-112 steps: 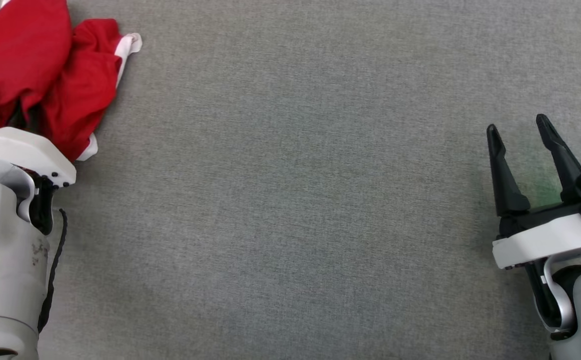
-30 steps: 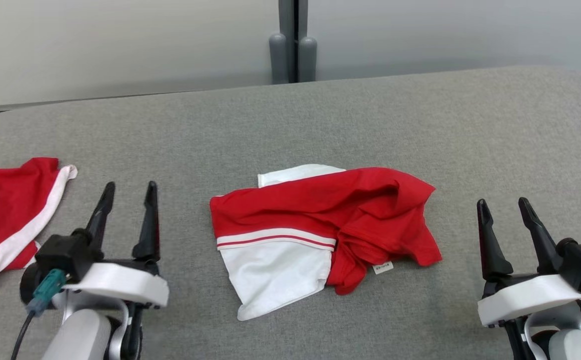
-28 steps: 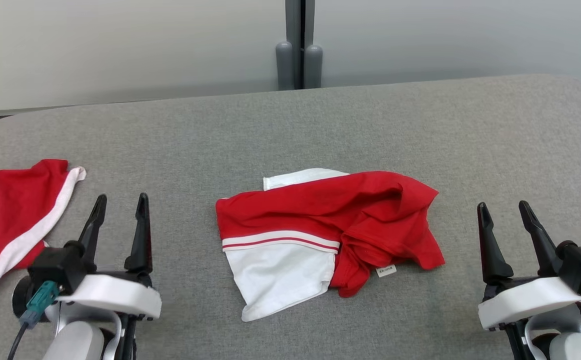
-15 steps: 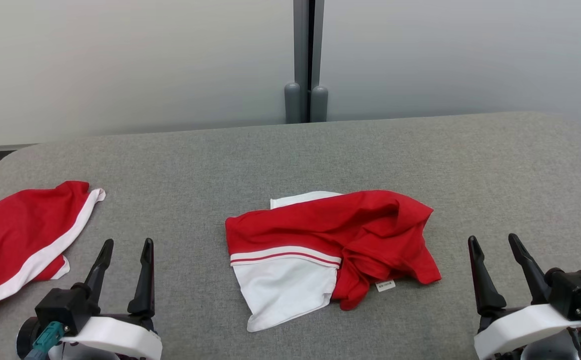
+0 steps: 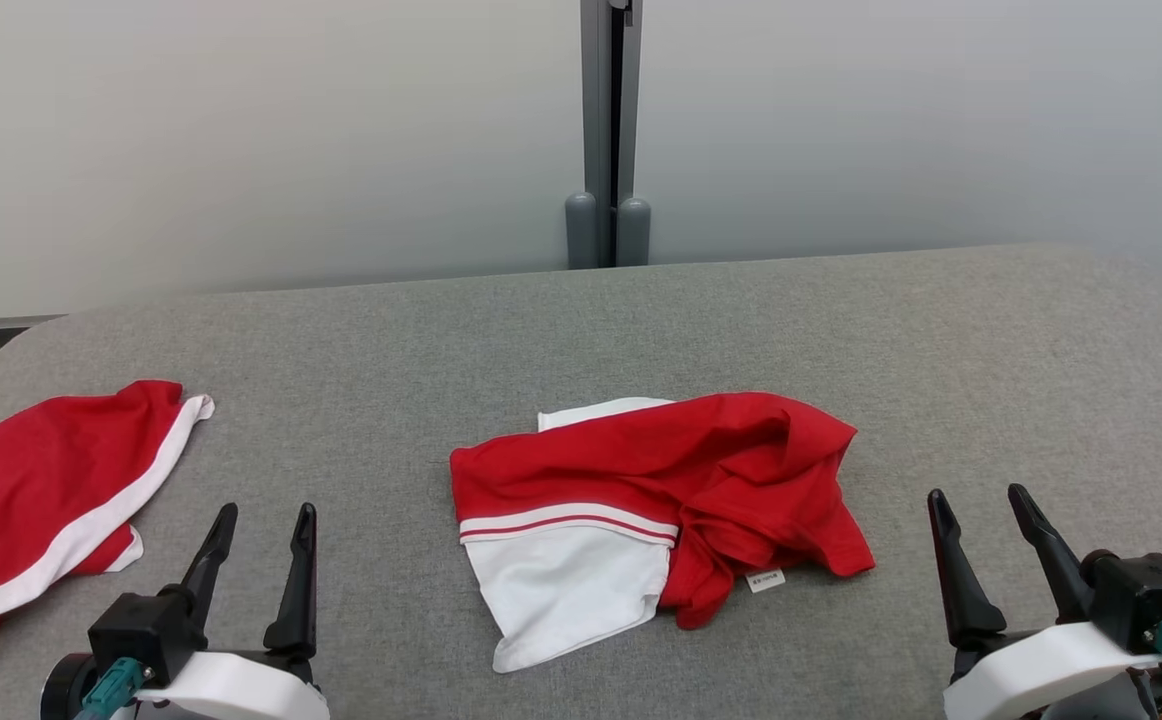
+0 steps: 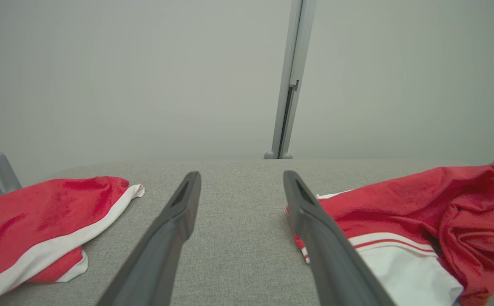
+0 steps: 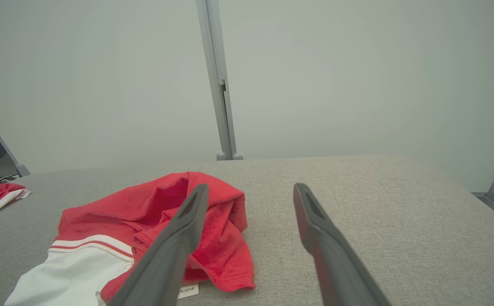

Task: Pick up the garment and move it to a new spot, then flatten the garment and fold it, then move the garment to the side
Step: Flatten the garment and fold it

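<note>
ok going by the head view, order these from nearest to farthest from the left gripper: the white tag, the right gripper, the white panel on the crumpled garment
From the left gripper:
1. white panel, the near left part of the crumpled garment, at centre.
2. white tag, at the garment's near right hem.
3. right gripper, far across at the right edge.

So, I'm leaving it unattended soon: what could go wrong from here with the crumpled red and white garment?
1. The crumpled red and white garment is bunched on its right side, so the open right gripper might pinch several layers and flattening could fail.
2. The other red garment with a white stripe lies close to the open left gripper; it might get grabbed by mistake.
</note>
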You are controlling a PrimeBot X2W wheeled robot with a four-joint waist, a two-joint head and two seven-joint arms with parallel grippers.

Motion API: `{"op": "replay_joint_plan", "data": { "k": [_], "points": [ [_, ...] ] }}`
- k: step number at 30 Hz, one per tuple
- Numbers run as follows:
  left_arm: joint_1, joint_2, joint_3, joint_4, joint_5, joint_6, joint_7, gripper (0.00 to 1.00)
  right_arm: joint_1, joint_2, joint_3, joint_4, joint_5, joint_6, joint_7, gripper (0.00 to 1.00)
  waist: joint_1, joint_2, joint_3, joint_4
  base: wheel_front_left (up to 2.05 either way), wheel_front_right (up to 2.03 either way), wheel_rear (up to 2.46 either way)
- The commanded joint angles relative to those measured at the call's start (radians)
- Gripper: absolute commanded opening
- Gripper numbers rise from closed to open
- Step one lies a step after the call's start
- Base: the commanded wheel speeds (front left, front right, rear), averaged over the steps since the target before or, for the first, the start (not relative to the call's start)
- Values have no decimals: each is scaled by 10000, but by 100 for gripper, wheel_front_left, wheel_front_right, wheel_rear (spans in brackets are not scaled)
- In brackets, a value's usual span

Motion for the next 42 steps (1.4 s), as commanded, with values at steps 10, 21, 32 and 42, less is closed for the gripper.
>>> {"op": "replay_joint_plan", "data": {
  "k": [10, 21, 32, 42],
  "points": [
    [-51, 47, -82, 144, -28, 6, -30, 100, 26, -45, 60, 37, -68, -3, 72, 100, 0, 0, -19, 50, 0, 0, 0],
    [-773, -34, -335, -164, 183, -78, -54, 100, -525, -370, 1599, 982, 49, -3, 323, 100, 0, 0, 945, 546, 0, 0, 0],
    [-1398, -309, -444, -295, 385, -177, -93, 100, -1791, -609, 1996, 2588, 113, -3, 178, 0, 0, 0, 1766, 883, 0, 0, 0],
    [-1615, -439, -309, -401, 479, -283, -98, 100, -2010, -836, 847, 1784, 541, -5, -476, 0, 0, 0, 2065, 811, 0, 0, 0]
  ]
}}
